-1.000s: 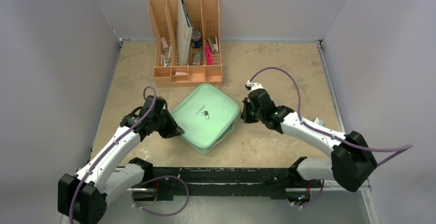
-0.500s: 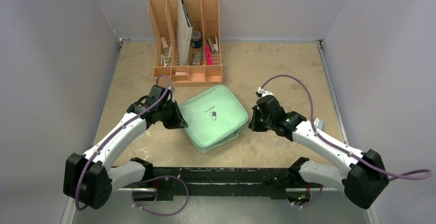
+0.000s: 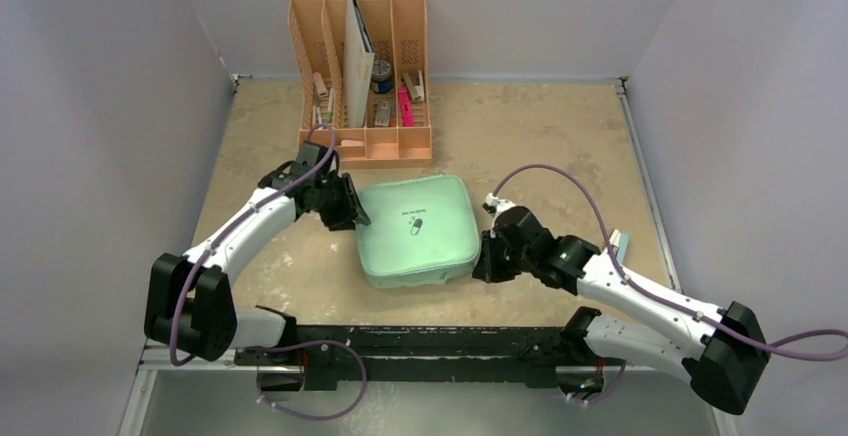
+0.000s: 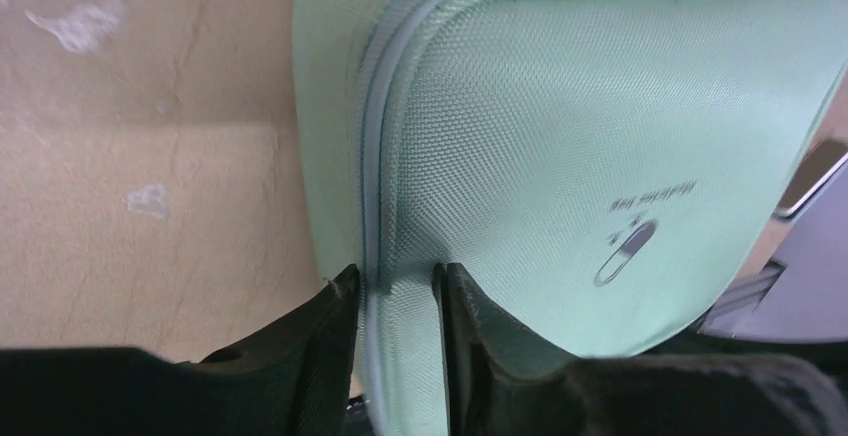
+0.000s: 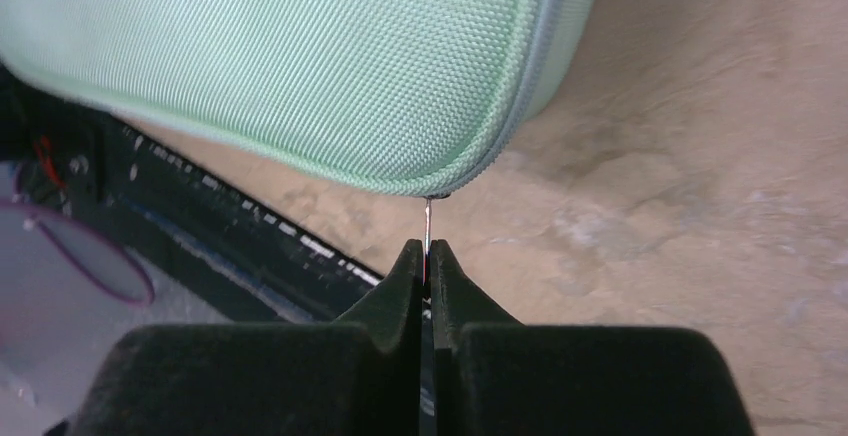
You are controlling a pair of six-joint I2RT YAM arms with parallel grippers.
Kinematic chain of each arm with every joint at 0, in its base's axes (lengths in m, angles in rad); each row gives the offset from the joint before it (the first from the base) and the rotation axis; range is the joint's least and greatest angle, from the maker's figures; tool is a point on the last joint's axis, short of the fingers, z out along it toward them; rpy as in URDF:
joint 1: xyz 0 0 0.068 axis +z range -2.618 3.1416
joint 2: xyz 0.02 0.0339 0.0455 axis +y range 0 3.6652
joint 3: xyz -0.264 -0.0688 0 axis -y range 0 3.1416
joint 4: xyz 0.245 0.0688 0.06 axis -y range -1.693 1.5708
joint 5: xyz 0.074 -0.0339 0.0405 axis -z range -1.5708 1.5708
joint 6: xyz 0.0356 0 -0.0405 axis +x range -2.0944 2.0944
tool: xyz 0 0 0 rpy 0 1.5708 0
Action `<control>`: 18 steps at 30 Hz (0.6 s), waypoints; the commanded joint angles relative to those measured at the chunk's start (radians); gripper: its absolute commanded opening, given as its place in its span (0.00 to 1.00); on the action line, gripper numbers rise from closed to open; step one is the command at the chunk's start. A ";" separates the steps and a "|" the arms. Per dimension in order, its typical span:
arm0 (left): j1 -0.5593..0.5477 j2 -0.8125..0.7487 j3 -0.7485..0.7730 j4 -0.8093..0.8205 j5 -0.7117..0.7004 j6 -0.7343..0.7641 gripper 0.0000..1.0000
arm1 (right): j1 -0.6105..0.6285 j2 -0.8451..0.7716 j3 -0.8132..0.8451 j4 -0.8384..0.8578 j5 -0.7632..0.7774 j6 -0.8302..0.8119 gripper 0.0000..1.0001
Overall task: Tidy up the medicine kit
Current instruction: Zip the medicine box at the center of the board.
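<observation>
End effectors: left [image 4: 395,278] apart astride medicine kit [image 3: 425,251], right [image 5: 424,249] clamping zipper pull [image 5: 427,218]; organizer [image 3: 366,148] behind.

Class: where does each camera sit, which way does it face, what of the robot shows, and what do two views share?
Top external: above and behind the arms, facing down at medicine kit and peach organizer; left arm, right arm show.
Left wrist: faces the kit's lid; left gripper straddles its zip edge.
Right wrist: faces the kit's corner; right gripper shut on zip pull.
Shared: pill logo, top and left wrist.
</observation>
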 commanded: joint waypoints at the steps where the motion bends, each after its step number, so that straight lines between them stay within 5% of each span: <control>1: 0.042 0.034 0.153 -0.023 -0.107 -0.020 0.37 | 0.099 -0.022 0.010 0.113 -0.056 0.093 0.00; 11: 0.081 -0.015 0.325 -0.275 -0.327 -0.078 0.62 | 0.227 0.126 0.054 0.236 -0.003 0.078 0.00; 18: 0.102 -0.195 0.284 -0.288 -0.179 -0.195 0.62 | 0.291 0.178 0.119 0.250 0.006 0.078 0.00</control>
